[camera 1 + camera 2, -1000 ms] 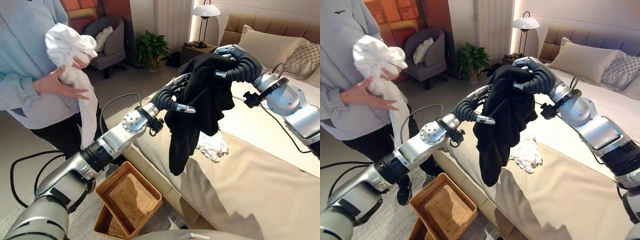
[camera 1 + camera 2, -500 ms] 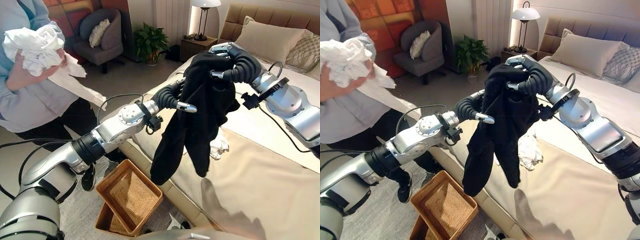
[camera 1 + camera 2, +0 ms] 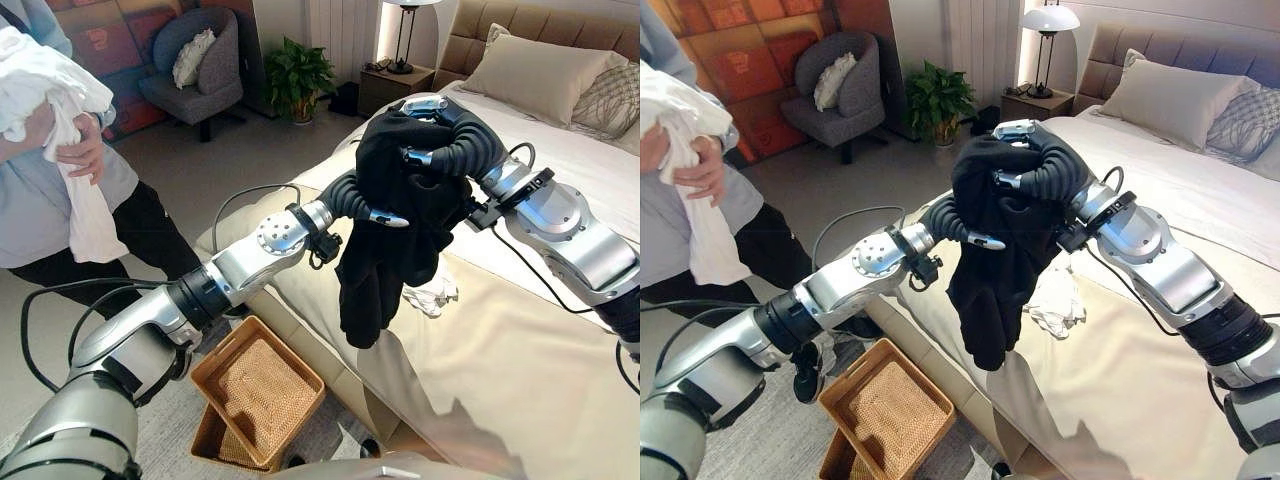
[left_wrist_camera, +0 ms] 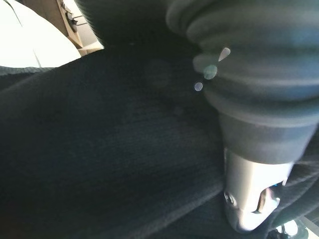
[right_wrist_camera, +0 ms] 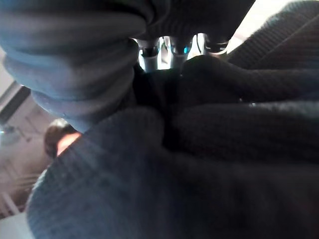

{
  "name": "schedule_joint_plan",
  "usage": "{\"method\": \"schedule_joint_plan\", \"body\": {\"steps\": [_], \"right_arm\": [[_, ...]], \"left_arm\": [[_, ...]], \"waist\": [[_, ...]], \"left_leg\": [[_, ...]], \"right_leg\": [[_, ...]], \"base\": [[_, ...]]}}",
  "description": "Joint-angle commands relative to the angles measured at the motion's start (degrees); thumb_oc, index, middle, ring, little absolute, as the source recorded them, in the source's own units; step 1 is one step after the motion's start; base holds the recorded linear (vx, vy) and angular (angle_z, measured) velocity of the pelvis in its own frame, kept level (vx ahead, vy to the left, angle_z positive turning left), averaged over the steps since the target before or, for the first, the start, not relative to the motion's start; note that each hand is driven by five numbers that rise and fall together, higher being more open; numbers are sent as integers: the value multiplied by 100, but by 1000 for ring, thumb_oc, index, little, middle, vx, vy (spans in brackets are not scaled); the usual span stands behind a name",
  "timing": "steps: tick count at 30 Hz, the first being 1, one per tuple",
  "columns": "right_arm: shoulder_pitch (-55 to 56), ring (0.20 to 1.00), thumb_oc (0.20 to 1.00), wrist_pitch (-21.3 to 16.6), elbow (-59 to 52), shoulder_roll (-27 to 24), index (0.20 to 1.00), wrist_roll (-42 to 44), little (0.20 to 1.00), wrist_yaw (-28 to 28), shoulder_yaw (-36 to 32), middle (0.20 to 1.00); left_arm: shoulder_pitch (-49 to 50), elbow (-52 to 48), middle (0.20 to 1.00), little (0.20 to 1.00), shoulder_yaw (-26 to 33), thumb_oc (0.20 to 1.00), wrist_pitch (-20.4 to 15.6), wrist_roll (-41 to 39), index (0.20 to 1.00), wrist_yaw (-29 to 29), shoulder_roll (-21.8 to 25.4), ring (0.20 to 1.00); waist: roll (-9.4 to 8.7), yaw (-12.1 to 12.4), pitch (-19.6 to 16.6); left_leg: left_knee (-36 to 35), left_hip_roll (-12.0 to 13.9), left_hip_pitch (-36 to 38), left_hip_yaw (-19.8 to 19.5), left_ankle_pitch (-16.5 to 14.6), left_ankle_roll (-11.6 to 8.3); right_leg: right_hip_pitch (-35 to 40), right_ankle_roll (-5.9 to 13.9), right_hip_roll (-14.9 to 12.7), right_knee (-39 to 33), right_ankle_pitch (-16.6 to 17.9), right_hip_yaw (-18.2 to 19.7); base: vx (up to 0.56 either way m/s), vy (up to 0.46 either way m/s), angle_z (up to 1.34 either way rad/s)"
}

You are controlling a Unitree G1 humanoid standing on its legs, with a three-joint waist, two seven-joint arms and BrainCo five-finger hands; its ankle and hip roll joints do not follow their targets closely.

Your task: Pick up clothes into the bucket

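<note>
A black garment hangs in the air over the bed's near edge, held by my right hand. My right hand is curled over its bunched top. My left hand is open at its side, thumb in front of the cloth and the other fingers behind it. The garment's lower end dangles above and to the right of the wicker basket on the floor. Both wrist views show the black cloth close against the hands. A white garment lies crumpled on the bed behind the black one.
A person stands at the left holding a white cloth. A second basket sits under the first. The bed extends to the right with pillows. An armchair, plant and nightstand with lamp stand at the back.
The black garment has bunched up and hangs shorter than half a second ago, with my right hand still holding it. The person has shifted the white cloth. The camera has moved too.
</note>
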Motion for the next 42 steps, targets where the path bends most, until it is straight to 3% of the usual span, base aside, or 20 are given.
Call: {"method": "schedule_joint_plan", "body": {"steps": [1,2,3,4,6,7,8,9,13,19,23,26,27,28,32,34,36,42], "right_arm": [[-283,200,200,-513,-972,367,200,599,200,123,-356,200],[-238,200,200,-483,-982,376,200,759,200,187,-328,200],[-236,200,200,-483,-983,376,200,760,200,188,-330,200],[-185,200,200,-474,-1014,395,200,873,200,254,-334,200],[-108,200,200,-479,-1031,406,200,877,200,242,-393,200],[-66,460,460,-480,-1042,413,460,878,460,244,-421,460],[-66,561,561,-480,-1042,413,561,878,561,244,-421,561],[17,1000,1000,-466,-1035,417,1000,877,1000,232,-472,1000],[262,1000,1000,-473,-1013,383,1000,863,1000,172,-658,1000],[1671,1000,1000,-484,-942,621,1000,1016,1000,74,-1676,1000],[3186,1000,1000,-398,-723,1646,1000,1253,1000,162,-2433,1000],[4017,1000,1000,-318,-403,2400,1000,973,1000,230,-2761,1000],[4018,1000,1000,-317,-404,2400,1000,973,1000,230,-2761,1000],[4598,1000,1000,-271,-6,2787,1000,600,1000,194,-2968,1000],[5448,1000,1000,-143,1383,3354,1000,-446,1000,141,-2967,1000],[5524,1000,1000,-98,1681,3422,1000,-684,1000,142,-2935,1000],[5583,1000,1000,15,2991,3544,1000,-1705,1000,-22,-2703,1000],[5117,1000,1000,77,5039,3565,1000,-2638,1000,-224,-2202,1000]], "left_arm": [[-820,411,1000,1000,-257,1000,-152,218,1000,-109,-683,1000],[-832,436,755,755,-270,755,-137,251,755,-115,-715,755],[-832,436,561,561,-271,561,-137,251,561,-115,-716,561],[-756,431,200,200,-188,200,-162,242,200,-91,-749,200],[-613,415,200,200,-79,200,-181,199,200,-76,-766,200],[-549,403,200,200,-38,200,-181,181,200,-72,-765,200],[-549,403,200,200,-38,200,-181,181,200,-72,-765,200],[-360,350,200,200,109,200,-202,42,200,-35,-724,200],[52,121,200,200,439,200,-237,-165,200,50,-612,200],[1217,-569,200,200,1445,200,-316,-345,200,261,-209,200],[2278,-985,200,200,2399,200,-326,-51,200,313,-170,200],[2920,-1123,200,200,3147,200,-395,251,200,300,-197,200],[2921,-1124,200,200,3147,200,-395,251,200,300,-197,200],[3317,-1238,200,200,3638,200,-465,497,200,294,-249,200],[3822,-1370,200,200,4448,200,-693,950,200,379,-343,200],[3915,-1381,200,200,4567,200,-721,1002,200,412,-382,200],[4310,-1477,200,200,4992,200,-850,1329,200,518,-523,200],[4378,-1265,200,200,5269,200,-1089,1385,200,842,-627,200]], "waist": [[-311,141,-179],[-311,138,-186],[-311,139,-186],[-313,138,-190],[-316,139,-195],[-317,140,-200],[-317,140,-200],[-323,143,-203],[-344,150,-213],[-356,182,-194],[-345,171,-162],[-318,152,-124],[-318,151,-125],[-293,123,-92],[-273,88,44],[-277,73,83],[-289,133,287],[-296,224,649]], "left_leg": [[338,101,-94,-170,-373,-42],[338,103,-93,-173,-373,-42],[338,103,-93,-173,-373,-42],[336,102,-86,-172,-376,-37],[339,97,-78,-168,-382,-32],[342,99,-72,-167,-386,-32],[342,99,-72,-167,-386,-32],[344,101,-64,-164,-392,-32],[335,109,-44,-170,-392,-43],[307,134,-33,-192,-381,-59],[275,143,-28,-205,-383,-50],[262,149,-43,-216,-388,-40],[262,149,-44,-217,-388,-40],[262,137,-57,-215,-402,-27],[322,120,-152,-233,-421,-12],[357,114,-192,-245,-430,-11],[485,90,-384,-292,-428,-9],[855,6,-861,-378,-451,4]], "right_leg": [[-102,629,-585,426,-79,20],[-103,631,-587,432,-82,12],[-103,631,-587,431,-82,12],[-94,627,-590,427,-82,17],[-87,624,-587,428,-89,21],[-81,621,-587,427,-91,21],[-81,621,-587,427,-91,21],[-68,610,-583,424,-99,20],[-35,597,-573,401,-113,6],[14,573,-562,380,-145,-43],[5,546,-550,392,-185,-62],[-34,527,-546,442,-226,-69],[-35,527,-546,442,-227,-70],[-57,516,-548,477,-251,-74],[-170,493,-557,580,-279,-78],[-213,485,-565,627,-293,-88],[-381,462,-580,748,-304,-96],[-756,446,-621,983,-295,-106]], "base": [[0,0,0],[0,0,0],[0,0,0],[0,0,0],[0,0,0],[0,0,0],[0,0,0],[0,0,0],[0,0,0],[0,0,0],[0,0,0],[0,0,0],[0,0,0],[0,0,0],[-23,6,2],[-60,11,3],[-110,12,0],[-95,17,6]]}}
